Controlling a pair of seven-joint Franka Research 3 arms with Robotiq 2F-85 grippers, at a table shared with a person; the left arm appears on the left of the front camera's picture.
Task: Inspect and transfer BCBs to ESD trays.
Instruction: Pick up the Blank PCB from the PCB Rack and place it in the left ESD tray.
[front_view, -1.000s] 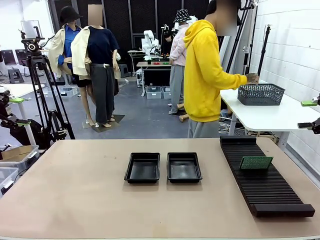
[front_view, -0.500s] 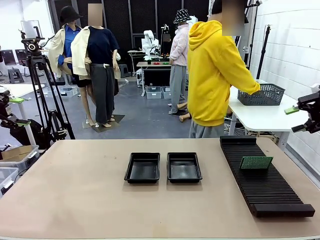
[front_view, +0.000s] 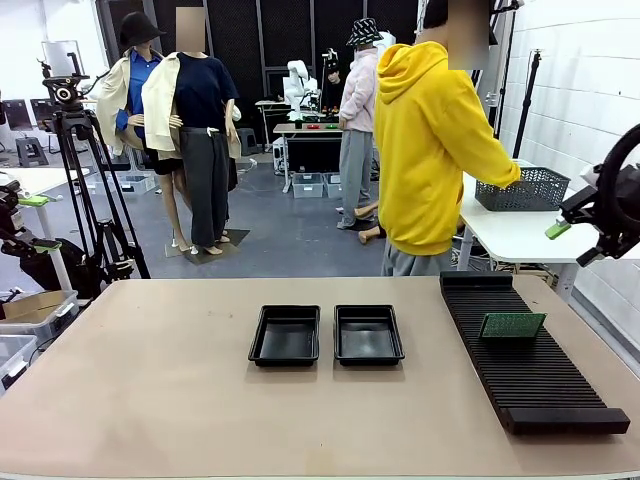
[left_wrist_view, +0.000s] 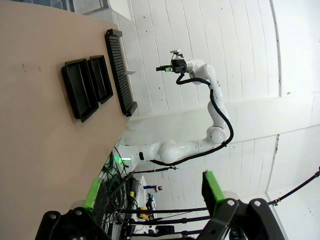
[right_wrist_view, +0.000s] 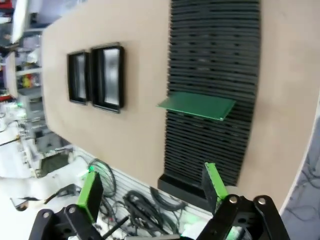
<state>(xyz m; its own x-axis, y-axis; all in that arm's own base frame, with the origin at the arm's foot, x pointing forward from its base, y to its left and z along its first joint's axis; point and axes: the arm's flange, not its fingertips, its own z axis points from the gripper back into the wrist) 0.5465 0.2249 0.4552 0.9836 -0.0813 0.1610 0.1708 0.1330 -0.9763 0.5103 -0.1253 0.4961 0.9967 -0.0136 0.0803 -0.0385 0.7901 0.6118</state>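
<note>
The right gripper (front_view: 575, 242) hangs in the air past the table's right edge, above the far end of the slotted rack (front_view: 530, 370). Its green-padded fingers (right_wrist_view: 214, 182) are spread wide with nothing between them. The left gripper (left_wrist_view: 152, 190) is likewise spread wide, holding and touching nothing, high off the table's side.

One BCB (front_view: 512, 325) stands on edge in the rack's slots, in its farther half. It is a thin green rectangle with a finely dotted face, and any print on it is too small to read. From the right wrist it shows as a slim green slab (right_wrist_view: 196, 105) lying across the black ribs.

The two ESD trays (front_view: 286, 335) (front_view: 368, 334) sit side by side at mid-table, well left of the rack, their glossy black floors showing.

Behind the table, a person in a yellow hoodie (front_view: 430, 140) reaches to a grey mesh basket (front_view: 520, 188).
</note>
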